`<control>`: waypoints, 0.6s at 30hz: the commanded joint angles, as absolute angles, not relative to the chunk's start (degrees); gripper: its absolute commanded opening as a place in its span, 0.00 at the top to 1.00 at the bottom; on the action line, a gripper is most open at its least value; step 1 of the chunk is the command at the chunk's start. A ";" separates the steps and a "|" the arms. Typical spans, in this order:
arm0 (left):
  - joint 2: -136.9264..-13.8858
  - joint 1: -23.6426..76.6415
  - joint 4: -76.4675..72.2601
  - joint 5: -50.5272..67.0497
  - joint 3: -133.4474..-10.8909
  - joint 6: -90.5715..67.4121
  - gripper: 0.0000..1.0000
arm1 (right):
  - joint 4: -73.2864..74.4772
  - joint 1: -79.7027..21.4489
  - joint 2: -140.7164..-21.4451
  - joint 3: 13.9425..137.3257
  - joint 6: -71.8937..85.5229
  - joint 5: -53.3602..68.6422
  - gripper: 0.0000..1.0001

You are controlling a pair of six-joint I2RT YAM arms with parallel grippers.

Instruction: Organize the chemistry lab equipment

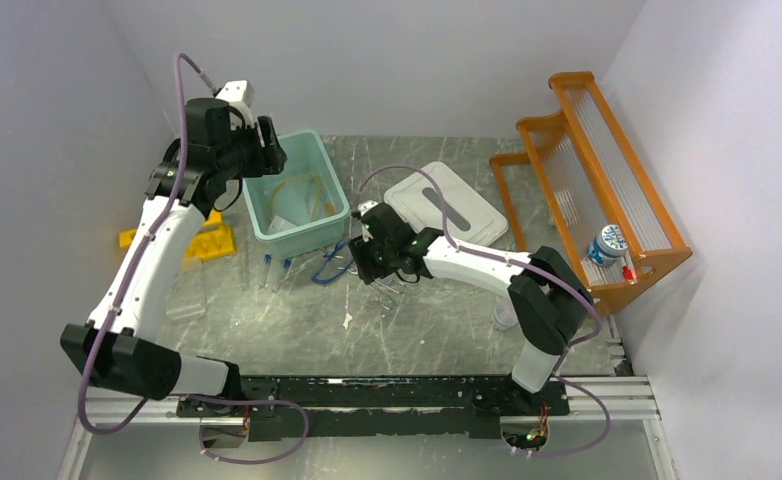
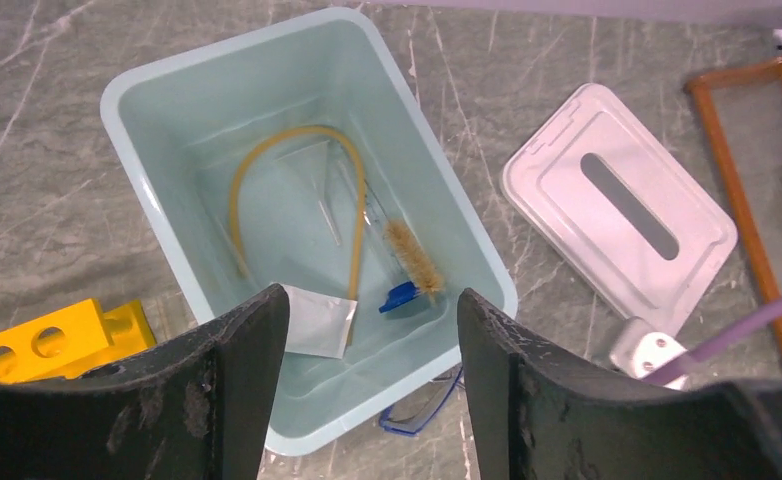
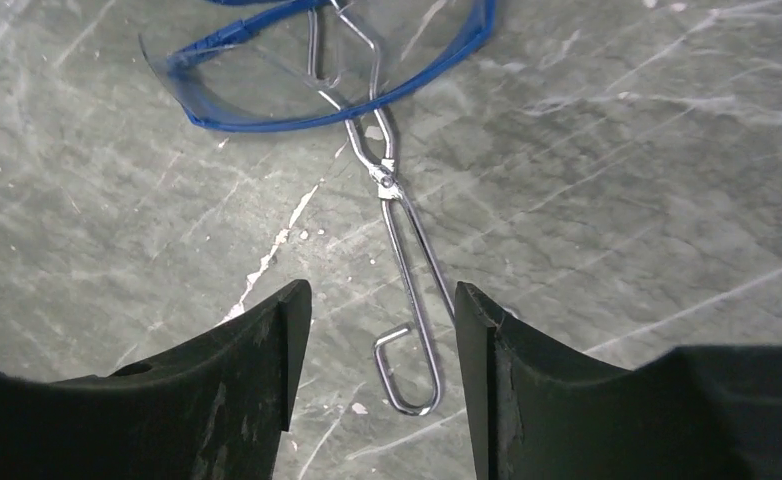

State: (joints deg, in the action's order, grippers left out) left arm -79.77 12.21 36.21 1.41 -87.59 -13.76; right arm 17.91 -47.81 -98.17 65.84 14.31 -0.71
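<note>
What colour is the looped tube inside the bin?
Yellowish tan. The tube shows best in the left wrist view, inside the bin.

Tubing and brush lie in the bin — lid right, tongs in front.

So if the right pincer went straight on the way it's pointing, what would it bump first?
Probably the silver wire tongs lying on the table: their handle loop shows right between the fingers of the open right pincer. How far off is hard to tell.
</note>
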 commanded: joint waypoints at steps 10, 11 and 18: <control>-76.62 11.89 33.98 6.51 -83.17 -15.62 0.33 | 19.06 -51.54 -106.88 66.65 8.81 -4.33 0.49; -76.64 11.89 34.13 6.56 -83.25 -15.57 0.33 | 19.60 -51.70 -107.62 67.15 8.64 -5.36 0.49; -76.04 11.88 34.04 7.00 -82.36 -15.47 0.33 | 23.75 -51.85 -110.20 69.20 6.61 -8.49 0.63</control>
State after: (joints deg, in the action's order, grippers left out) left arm -77.03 12.21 34.54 5.04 -82.70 -15.29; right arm 19.51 -51.77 -108.57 68.38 8.71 -5.65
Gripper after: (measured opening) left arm 0.669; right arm 0.415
